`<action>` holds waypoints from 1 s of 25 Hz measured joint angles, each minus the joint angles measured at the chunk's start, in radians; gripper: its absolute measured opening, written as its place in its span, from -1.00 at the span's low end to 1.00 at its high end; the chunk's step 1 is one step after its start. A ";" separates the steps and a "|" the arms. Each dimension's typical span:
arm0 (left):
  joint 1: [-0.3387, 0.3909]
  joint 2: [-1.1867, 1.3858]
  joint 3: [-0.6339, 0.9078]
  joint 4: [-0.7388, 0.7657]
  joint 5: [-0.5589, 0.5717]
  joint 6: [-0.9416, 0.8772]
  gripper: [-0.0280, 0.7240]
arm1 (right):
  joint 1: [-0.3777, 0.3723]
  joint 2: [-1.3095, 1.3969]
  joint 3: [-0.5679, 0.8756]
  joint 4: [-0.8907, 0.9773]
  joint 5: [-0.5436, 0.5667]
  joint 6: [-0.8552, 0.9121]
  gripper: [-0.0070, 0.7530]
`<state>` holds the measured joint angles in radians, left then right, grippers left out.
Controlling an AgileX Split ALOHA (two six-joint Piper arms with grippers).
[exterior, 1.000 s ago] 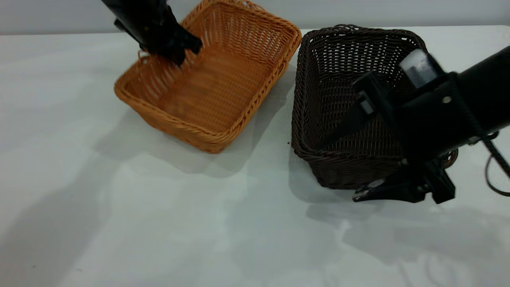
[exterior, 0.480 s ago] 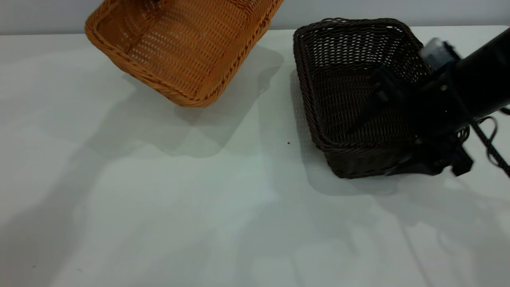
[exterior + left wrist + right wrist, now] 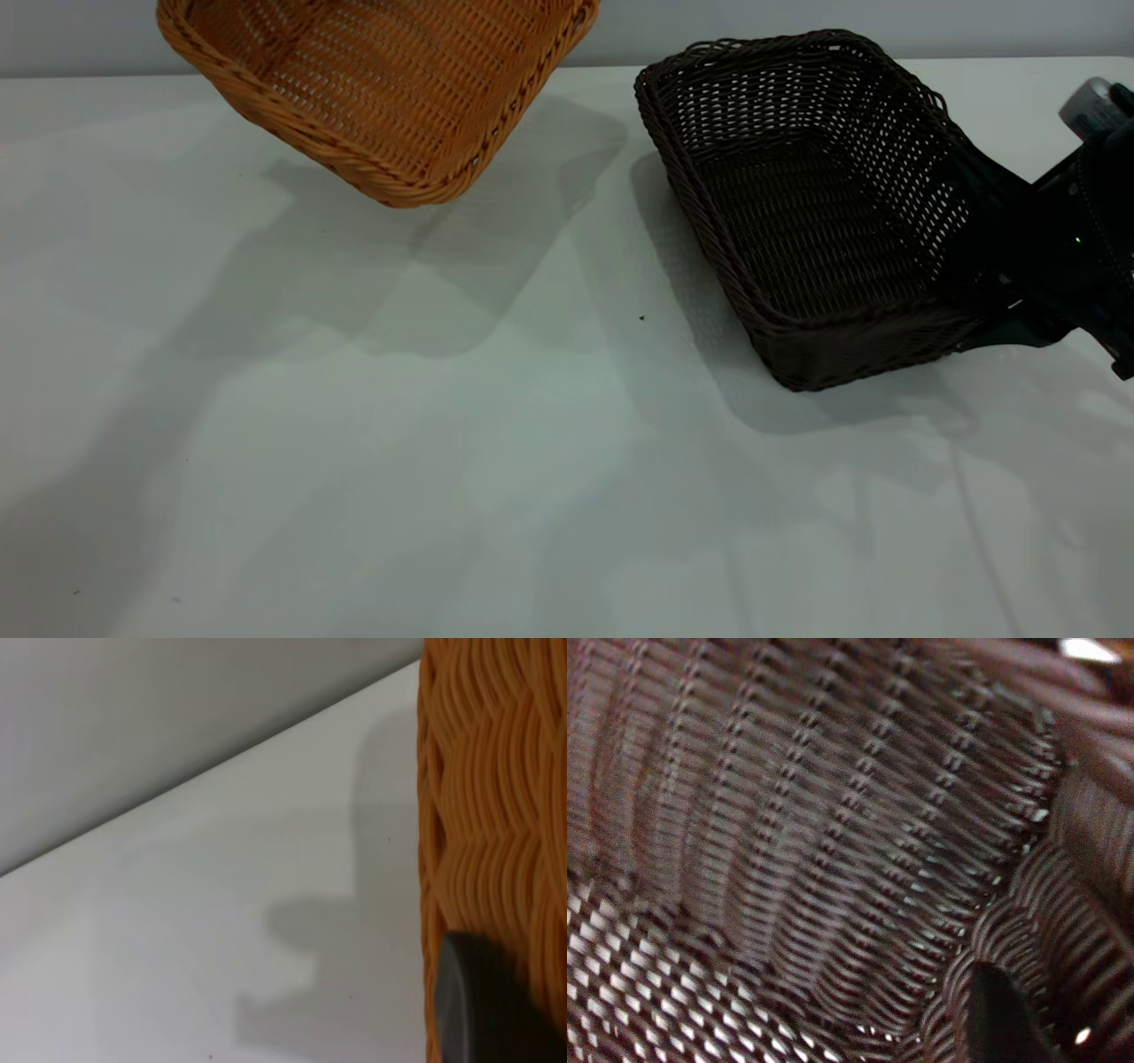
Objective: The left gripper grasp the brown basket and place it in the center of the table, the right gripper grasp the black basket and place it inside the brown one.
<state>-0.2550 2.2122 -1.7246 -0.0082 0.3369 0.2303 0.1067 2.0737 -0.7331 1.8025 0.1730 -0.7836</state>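
The brown basket [image 3: 390,80] hangs tilted in the air at the back left, above the table [image 3: 425,461], with its top cut off by the picture's edge. My left gripper is out of the exterior view. In the left wrist view one dark finger [image 3: 483,1005] presses on the basket's orange wall [image 3: 496,815]. The black basket [image 3: 815,221] sits at the right, turned at an angle. My right gripper [image 3: 974,257] is closing on its right wall, one finger inside and one outside. The right wrist view shows the dark weave [image 3: 833,859] and a finger [image 3: 992,1014].
The grey wall runs behind the table's far edge [image 3: 133,78]. The baskets' shadows fall on the bare tabletop between and in front of them. The right arm [image 3: 1099,221] reaches in from the right edge.
The brown basket has risen off the table and moved up and left, and the left gripper has left the view. The right gripper has moved right, turning the black basket with it.
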 joint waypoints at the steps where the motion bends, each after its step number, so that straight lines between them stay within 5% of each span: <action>1: 0.000 -0.007 0.000 -0.001 0.007 0.000 -0.68 | -0.001 0.007 -0.006 0.005 0.000 0.004 -0.51; 6: -0.006 -0.037 0.000 -0.002 0.041 0.005 -0.68 | -0.008 0.046 -0.058 0.017 0.045 -0.034 -0.75; 11: -0.009 -0.052 0.000 -0.004 0.134 0.072 -0.69 | -0.068 0.051 -0.094 -0.015 0.084 -0.126 -0.76; 16: -0.015 -0.084 0.000 -0.086 0.286 0.230 -0.68 | -0.241 0.002 -0.156 -0.107 0.161 -0.156 -0.76; 25: -0.078 -0.030 0.008 -0.264 0.511 0.820 -0.68 | -0.490 -0.055 -0.247 -0.525 0.393 -0.011 -0.76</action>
<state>-0.3329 2.1825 -1.7169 -0.2718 0.8480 1.0502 -0.3829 2.0186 -0.9797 1.2774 0.5659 -0.7941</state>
